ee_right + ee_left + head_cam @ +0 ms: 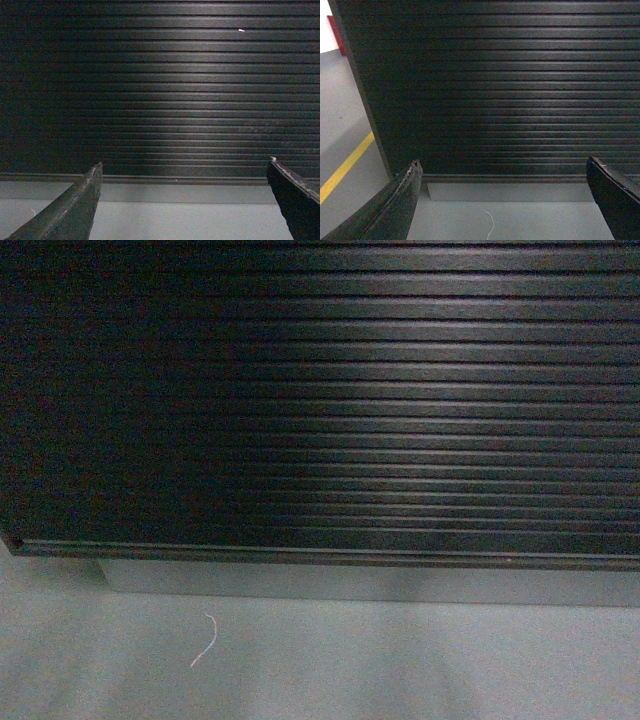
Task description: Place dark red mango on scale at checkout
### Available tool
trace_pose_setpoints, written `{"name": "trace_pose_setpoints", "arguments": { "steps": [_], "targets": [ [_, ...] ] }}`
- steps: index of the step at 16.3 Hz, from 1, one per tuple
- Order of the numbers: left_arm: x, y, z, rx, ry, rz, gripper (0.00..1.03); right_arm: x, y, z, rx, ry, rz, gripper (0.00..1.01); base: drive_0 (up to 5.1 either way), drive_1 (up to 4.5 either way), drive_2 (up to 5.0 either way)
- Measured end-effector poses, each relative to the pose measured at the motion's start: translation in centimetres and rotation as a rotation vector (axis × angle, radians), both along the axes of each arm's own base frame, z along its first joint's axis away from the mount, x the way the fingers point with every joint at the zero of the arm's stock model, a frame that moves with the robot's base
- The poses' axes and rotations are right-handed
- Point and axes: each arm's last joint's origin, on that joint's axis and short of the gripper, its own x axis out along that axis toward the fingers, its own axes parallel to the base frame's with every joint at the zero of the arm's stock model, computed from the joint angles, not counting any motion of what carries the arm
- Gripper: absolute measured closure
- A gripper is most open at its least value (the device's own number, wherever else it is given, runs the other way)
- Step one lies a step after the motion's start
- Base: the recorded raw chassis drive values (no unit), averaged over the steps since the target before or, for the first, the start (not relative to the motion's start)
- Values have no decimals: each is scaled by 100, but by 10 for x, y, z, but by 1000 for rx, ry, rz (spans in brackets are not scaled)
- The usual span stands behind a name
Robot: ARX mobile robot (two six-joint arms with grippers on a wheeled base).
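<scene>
Ribbed front of the checkout (330,390) fills all views; neither mango nor scale is visible. Left pincer (505,200) and right pincer (185,200) hang released, empty, facing the checkout front. Mango likely firm, smooth, slippery: grip its broad middle.

Nearly black checkout (320,390) front ribbed in horizontal lines, pale grey plinth (370,585), grey-green floor (400,670), thin white thread (206,640), yellow floor stripe (345,167)
</scene>
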Motion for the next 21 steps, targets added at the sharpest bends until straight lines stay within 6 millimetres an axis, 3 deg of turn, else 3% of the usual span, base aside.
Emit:
{"name": "trace_pose_setpoints", "arguments": {
  "steps": [10,21],
  "targets": [
    [0,0,0,0,1,0,5,0,0,0,0,0,0,3,0,281,-280],
    [0,0,0,0,1,0,5,0,0,0,0,0,0,3,0,0,0]
  ]
}}
